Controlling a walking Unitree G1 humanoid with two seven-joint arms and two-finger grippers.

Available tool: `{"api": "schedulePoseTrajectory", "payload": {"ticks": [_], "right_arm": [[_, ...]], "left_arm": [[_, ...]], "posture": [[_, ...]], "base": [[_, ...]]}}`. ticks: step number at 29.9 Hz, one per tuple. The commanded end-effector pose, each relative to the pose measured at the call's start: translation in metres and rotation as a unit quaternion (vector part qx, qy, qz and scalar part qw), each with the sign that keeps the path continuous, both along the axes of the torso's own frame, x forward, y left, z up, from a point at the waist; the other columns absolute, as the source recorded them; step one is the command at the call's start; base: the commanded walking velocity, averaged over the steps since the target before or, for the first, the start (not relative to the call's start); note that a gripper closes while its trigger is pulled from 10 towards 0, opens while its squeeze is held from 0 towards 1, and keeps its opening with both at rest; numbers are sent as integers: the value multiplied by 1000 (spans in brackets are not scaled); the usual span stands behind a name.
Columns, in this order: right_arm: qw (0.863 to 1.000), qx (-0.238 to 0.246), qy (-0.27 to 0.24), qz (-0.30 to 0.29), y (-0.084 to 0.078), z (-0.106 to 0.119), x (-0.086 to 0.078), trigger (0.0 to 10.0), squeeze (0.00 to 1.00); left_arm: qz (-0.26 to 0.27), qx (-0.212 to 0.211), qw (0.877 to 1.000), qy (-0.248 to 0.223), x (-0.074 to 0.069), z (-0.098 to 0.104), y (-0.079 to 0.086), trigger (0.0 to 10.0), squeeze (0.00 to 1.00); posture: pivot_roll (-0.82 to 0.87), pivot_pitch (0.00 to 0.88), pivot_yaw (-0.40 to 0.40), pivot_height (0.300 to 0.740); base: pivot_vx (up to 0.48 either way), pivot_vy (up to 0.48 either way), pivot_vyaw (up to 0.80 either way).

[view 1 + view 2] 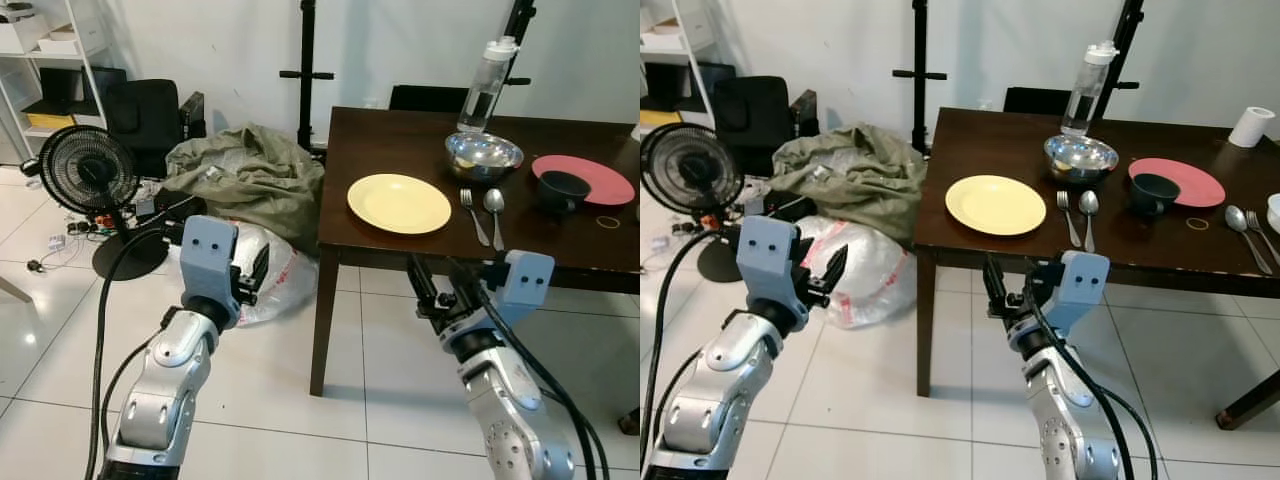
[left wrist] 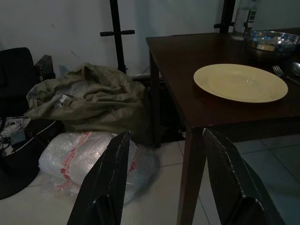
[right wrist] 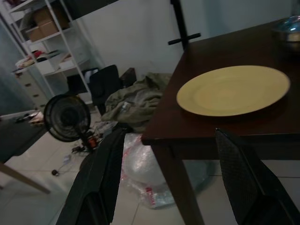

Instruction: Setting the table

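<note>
Both arms are raised forward over the tiled floor, elbows bent, short of the worktop [image 1: 420, 135]. Left tool [image 1: 252, 277] hangs out in the open beside the worktop's near corner leg, fingers [image 2: 105, 180] spread wide, nothing between them. Right tool [image 1: 1002, 288] sits just under the worktop's front edge, fingers [image 3: 101, 180] also spread wide and empty.

Yellow plate [image 1: 995, 204]: on the worktop, straight ahead of and above the right tool, near the front edge; ahead and to the right of the left tool. Round, shallow, plain pale yellow, nothing on it.

Beyond the right tool, to the plate's right: fork [image 1: 1068, 216] and spoon [image 1: 1088, 212] lying side by side, handles toward the front edge. Farther back, a steel bowl [image 1: 1080, 156] with a clear bottle [image 1: 1084, 90] upright behind it. Further right, a red plate [image 1: 1185, 181] with a small dark cup in front of it, at its left.

Ahead of the left tool on the floor: white plastic bag [image 2: 79, 157], olive cloth heap [image 1: 245, 175], black fan [image 1: 90, 172].
</note>
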State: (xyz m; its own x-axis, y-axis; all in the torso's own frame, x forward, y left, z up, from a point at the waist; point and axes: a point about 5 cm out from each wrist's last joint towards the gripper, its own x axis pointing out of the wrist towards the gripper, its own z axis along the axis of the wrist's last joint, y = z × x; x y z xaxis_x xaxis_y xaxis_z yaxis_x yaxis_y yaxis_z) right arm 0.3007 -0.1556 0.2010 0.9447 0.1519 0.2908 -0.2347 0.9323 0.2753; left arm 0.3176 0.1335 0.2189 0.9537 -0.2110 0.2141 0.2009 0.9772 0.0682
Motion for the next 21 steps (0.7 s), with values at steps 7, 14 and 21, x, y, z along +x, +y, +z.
{"api": "schedulePoseTrajectory", "payload": {"ticks": [7,14,21], "right_arm": [[1000,-1,11,2,0,-5,-2,10000,0],[1000,-1,12,2,-1,-5,-2,10000,0],[1000,-3,11,5,-1,-5,-2,10000,0]], "left_arm": [[6,-2,1000,26,0,-10,2,10000,0],[21,-5,999,36,0,-15,4,10000,0],[38,-2,999,35,3,-15,6,10000,0]], "posture": [[92,92,64,740],[92,95,62,740],[92,94,61,740]], "base": [[0,0,795],[0,0,789],[0,0,788]]}}
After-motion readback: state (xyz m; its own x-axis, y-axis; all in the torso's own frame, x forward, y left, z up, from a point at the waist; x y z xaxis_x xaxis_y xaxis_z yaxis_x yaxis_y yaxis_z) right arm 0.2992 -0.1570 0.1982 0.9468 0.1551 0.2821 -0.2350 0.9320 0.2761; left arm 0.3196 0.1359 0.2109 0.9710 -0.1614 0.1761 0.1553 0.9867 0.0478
